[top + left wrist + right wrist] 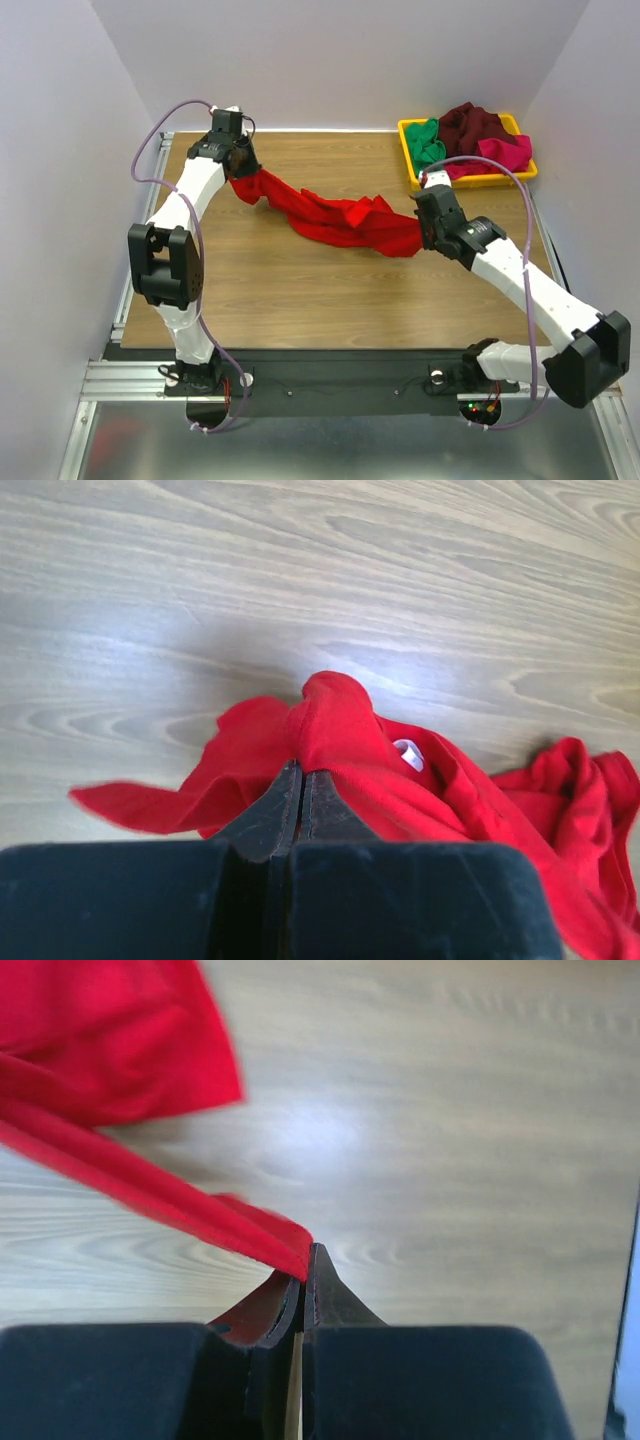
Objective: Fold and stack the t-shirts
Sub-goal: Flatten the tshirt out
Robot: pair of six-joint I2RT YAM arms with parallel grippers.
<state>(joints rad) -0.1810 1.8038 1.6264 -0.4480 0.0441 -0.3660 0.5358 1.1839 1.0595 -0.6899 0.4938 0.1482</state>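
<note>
The bright red t-shirt (335, 218) hangs stretched and bunched between my two grippers across the middle of the wooden table (300, 300). My left gripper (238, 180) is shut on its far-left end; the left wrist view shows red cloth (400, 780) bunched at the closed tips (302, 770), with a white label (408, 752). My right gripper (428, 238) is shut on its right end; the right wrist view shows a red hem (200, 1210) pinched at the tips (308, 1258). The green (424, 140), dark maroon (475, 125) and magenta-pink (505, 153) t-shirts lie heaped in the yellow tray (470, 183).
The yellow tray stands at the far right corner of the table. White walls close in on the left, back and right. A metal rail (330, 380) with the arm bases runs along the near edge.
</note>
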